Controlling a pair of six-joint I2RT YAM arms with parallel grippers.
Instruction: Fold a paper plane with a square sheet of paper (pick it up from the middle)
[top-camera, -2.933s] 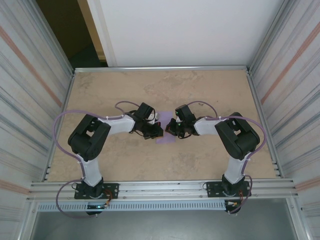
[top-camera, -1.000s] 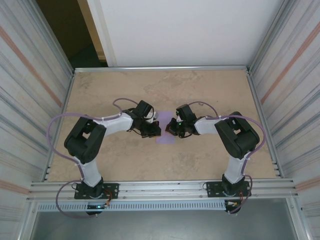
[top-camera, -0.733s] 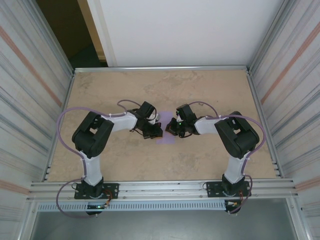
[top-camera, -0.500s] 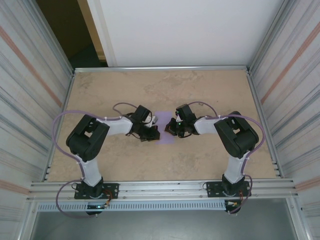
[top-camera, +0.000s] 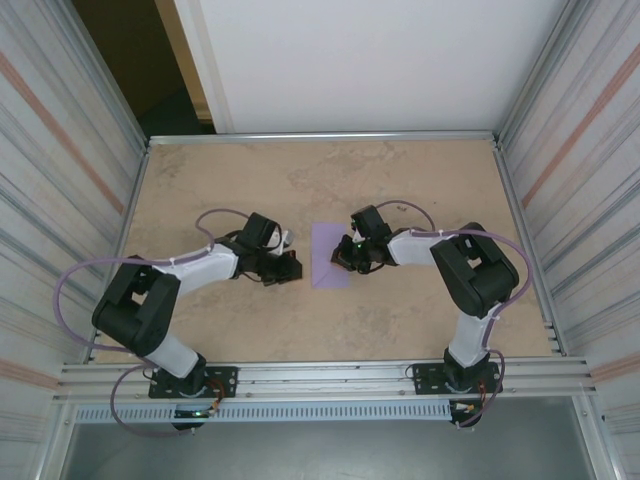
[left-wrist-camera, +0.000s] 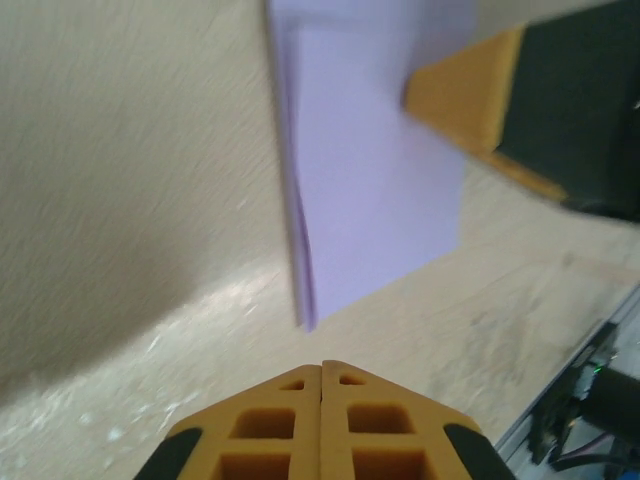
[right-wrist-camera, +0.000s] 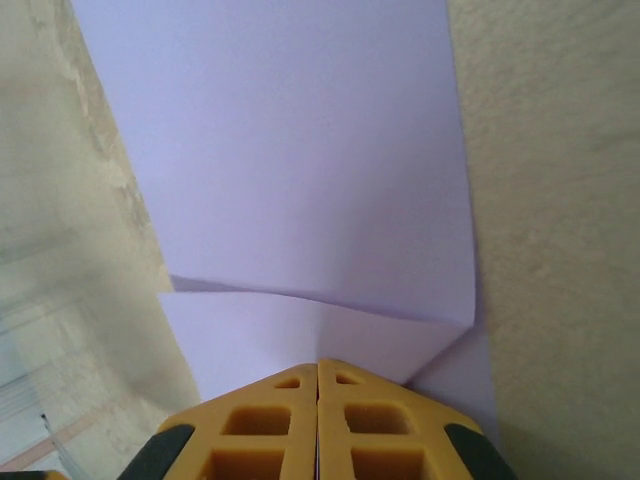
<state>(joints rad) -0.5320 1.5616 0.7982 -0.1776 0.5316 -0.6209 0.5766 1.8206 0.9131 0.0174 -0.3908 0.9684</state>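
Note:
The square sheet of paper (top-camera: 325, 250) lies on the table between the arms as a lavender rectangle, folded over on itself, with two layers showing along its edge (left-wrist-camera: 300, 260). My left gripper (top-camera: 296, 266) is shut and empty, its tips (left-wrist-camera: 322, 366) a short way off the paper's left edge. My right gripper (top-camera: 343, 257) is at the paper's right edge. Its fingertips (right-wrist-camera: 318, 363) are shut, and a raised flap of the paper (right-wrist-camera: 300, 325) runs into them. One right finger (left-wrist-camera: 465, 95) rests over the sheet in the left wrist view.
The tan tabletop (top-camera: 420, 180) is bordered by a metal rail (top-camera: 320, 137) at the back and corrugated walls (top-camera: 575, 200) on both sides. A purple cable (top-camera: 75, 285) loops out from the left arm.
My left arm has drawn back to the left, off the paper, uncovering its left half. The right gripper has stayed at the paper's right edge.

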